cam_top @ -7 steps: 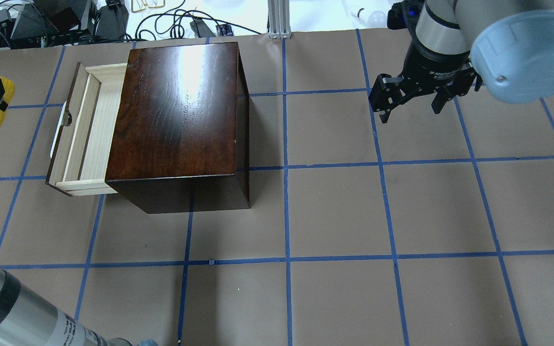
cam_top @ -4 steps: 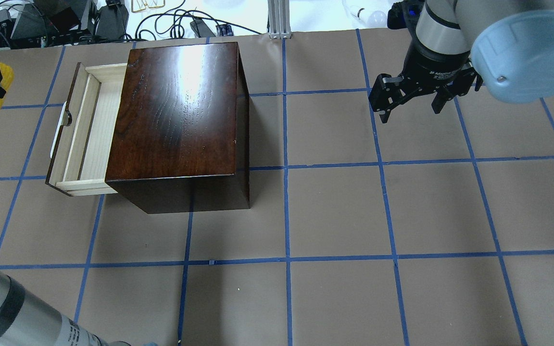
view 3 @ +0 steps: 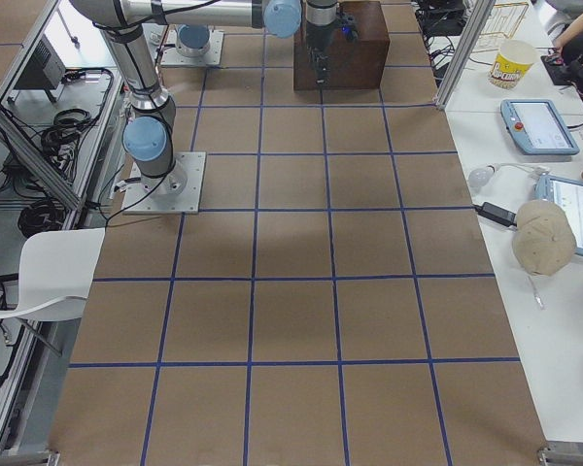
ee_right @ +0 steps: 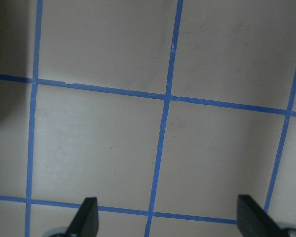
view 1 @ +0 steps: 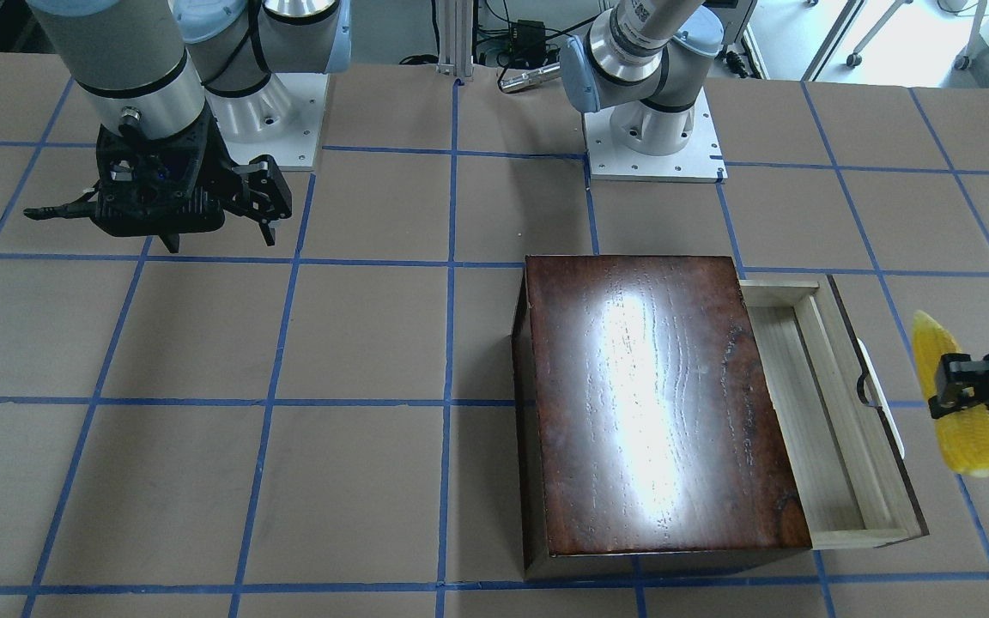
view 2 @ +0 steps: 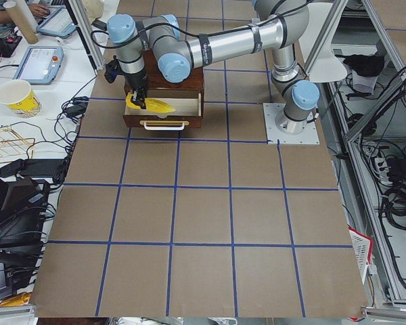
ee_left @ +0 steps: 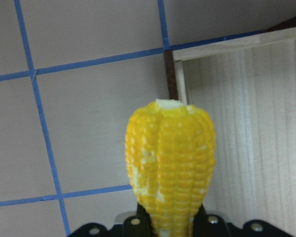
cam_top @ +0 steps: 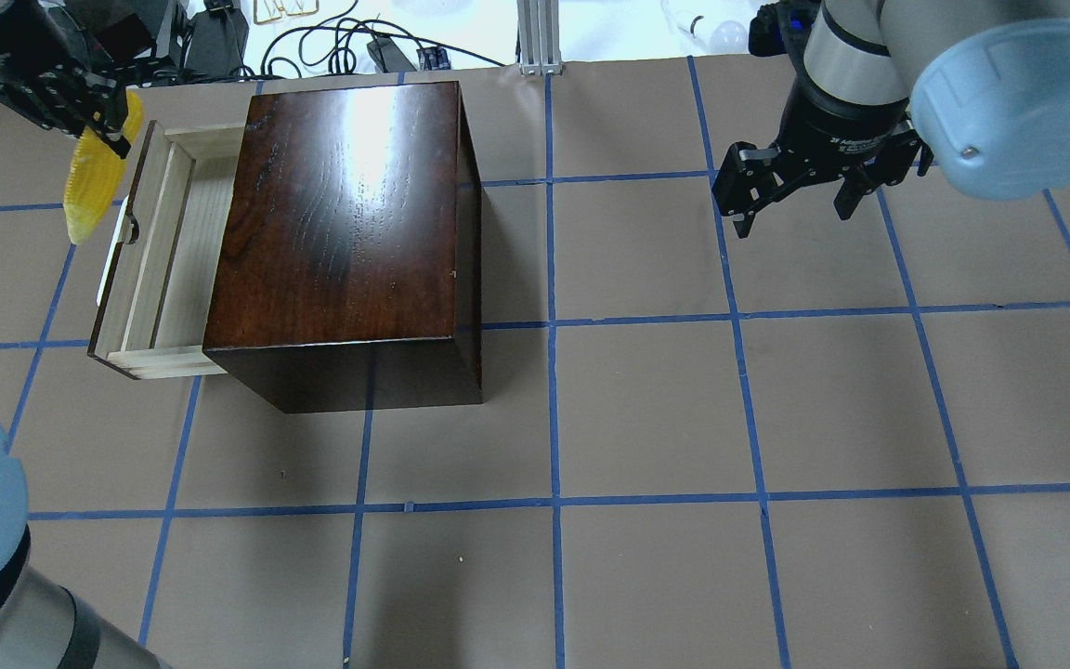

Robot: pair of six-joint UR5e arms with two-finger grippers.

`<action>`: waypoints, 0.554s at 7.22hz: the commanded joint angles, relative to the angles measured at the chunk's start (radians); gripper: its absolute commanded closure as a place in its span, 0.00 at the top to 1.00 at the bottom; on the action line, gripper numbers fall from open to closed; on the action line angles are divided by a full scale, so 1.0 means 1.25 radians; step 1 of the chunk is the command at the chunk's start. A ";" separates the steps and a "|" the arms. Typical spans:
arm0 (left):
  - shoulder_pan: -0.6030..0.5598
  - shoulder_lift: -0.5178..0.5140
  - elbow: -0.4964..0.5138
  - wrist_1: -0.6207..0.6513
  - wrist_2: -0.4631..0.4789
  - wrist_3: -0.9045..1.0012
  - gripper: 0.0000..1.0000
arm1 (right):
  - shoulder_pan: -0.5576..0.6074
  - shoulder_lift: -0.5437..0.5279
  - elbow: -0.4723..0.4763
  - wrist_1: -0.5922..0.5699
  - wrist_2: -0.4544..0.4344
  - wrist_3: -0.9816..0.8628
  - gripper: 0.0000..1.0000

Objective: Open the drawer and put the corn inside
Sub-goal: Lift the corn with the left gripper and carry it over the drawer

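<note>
**Fig. 1.** The left gripper (view 1: pixel 956 390) is clamped across the corn (view 1: pixel 968 442). The cob hangs in the air just outside the front panel of the drawer (cam_top: pixel 173 260), beside its white handle (view 1: pixel 881 414). The drawer stands pulled out of the dark box (cam_top: pixel 340 214). The right gripper (cam_top: pixel 795 216), jaws wide apart and empty, hovers over the table (cam_top: pixel 646 418), well apart from the box.
</note>
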 commanded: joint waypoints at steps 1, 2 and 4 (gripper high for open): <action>-0.016 -0.001 -0.044 0.004 -0.002 -0.040 0.00 | -0.002 0.000 0.000 0.000 0.000 0.000 1.00; -0.016 -0.007 -0.058 0.004 -0.002 -0.039 0.00 | -0.002 0.000 0.000 0.000 0.000 0.000 1.00; -0.014 -0.015 -0.091 0.037 -0.062 -0.038 0.00 | -0.002 0.000 0.000 0.000 0.000 0.000 1.00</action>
